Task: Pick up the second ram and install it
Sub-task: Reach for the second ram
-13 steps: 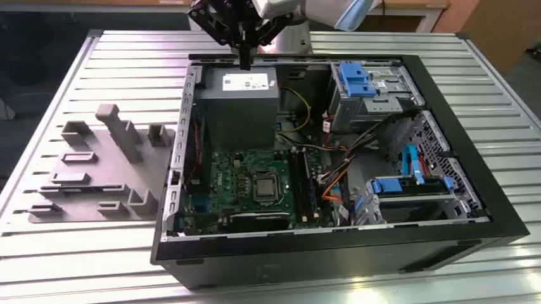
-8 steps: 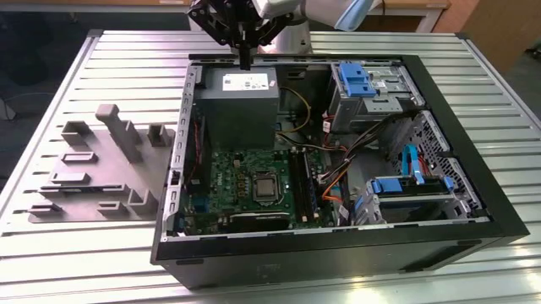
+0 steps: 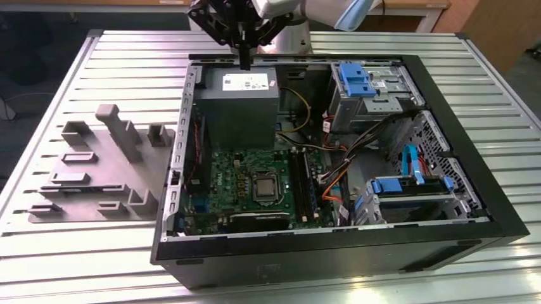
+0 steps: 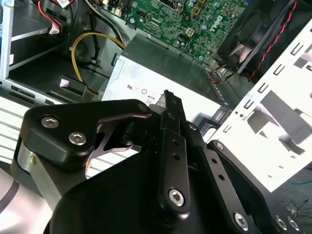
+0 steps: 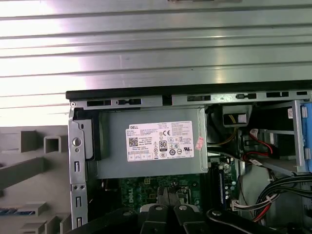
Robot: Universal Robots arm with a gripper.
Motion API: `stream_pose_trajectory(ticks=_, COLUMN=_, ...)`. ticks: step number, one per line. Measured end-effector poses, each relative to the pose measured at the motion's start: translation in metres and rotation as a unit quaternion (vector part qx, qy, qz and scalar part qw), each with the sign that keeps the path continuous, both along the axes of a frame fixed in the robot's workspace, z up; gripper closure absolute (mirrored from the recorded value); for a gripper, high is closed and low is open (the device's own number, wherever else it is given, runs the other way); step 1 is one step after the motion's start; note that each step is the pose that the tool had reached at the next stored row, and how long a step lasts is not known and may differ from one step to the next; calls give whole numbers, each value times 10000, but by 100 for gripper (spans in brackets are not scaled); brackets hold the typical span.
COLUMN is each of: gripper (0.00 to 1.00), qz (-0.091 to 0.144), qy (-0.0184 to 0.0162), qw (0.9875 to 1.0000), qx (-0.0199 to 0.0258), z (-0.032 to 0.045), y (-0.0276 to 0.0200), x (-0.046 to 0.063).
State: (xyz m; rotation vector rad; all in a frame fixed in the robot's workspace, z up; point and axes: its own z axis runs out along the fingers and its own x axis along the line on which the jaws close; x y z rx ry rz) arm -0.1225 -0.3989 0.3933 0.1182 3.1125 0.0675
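1. Black claw [image 3: 245, 62] hangs over the rear edge of the open computer case [image 3: 338, 253], above the grey power supply [image 3: 238, 104]. Its fingers are pressed together with nothing between them.
2. The second ram [image 5: 9, 212], a slim blue strip, lies on the grey fixture [image 3: 93, 190] beside the case, well apart from the claw.
3. The ribbed metal surface [image 3: 68, 76] carries case and fixture.

computer case [image 3: 338, 256] 1 | power supply [image 3: 237, 104] 1 | motherboard [image 3: 241, 168] 1 (with processor [image 3: 266, 187] 1) | grey fixture [image 3: 93, 174] 1 | gripper [image 3: 245, 62] 1
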Motion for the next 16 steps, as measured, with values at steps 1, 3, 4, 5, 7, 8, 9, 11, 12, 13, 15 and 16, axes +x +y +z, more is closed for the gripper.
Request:
stream_pose_trajectory(ticks=1, gripper=89, qz=0, qy=0, qw=10000, qx=0, z=0, y=-1, x=-9)
stream_pose_trajectory(ticks=3, gripper=89, qz=1, qy=0, qw=10000, qx=0, z=0, y=-1, x=-36)
stream_pose_trajectory(ticks=4, gripper=89, qz=1, qy=-1, qw=10000, qx=1, z=-1, y=0, x=-53)
stream_pose_trajectory(ticks=5, gripper=89, qz=1, qy=0, qw=10000, qx=0, z=0, y=-1, x=-75)
stream_pose_trajectory(ticks=7, gripper=89, qz=0, qy=0, qw=10000, qx=1, z=-1, y=0, x=-120)
stream_pose_trajectory(ticks=8, gripper=89, qz=0, qy=0, qw=10000, qx=1, z=-1, y=-1, x=-142)
stream_pose_trajectory(ticks=9, gripper=89, qz=0, qy=0, qw=10000, qx=0, z=0, y=0, x=-164)
stream_pose_trajectory(ticks=11, gripper=89, qz=1, qy=0, qw=10000, qx=0, z=0, y=0, x=-209)
stream_pose_trajectory(ticks=12, gripper=89, qz=1, qy=0, qw=10000, qx=0, z=0, y=0, x=-231)
stream_pose_trajectory(ticks=13, gripper=89, qz=1, qy=0, qw=10000, qx=0, z=-1, y=-1, x=-253)
stream_pose_trajectory(ticks=15, gripper=89, qz=0, qy=0, qw=10000, qx=1, z=-1, y=0, x=-296)
stream_pose_trajectory(ticks=16, gripper=89, qz=0, qy=0, qw=10000, qx=1, z=-1, y=0, x=-318)
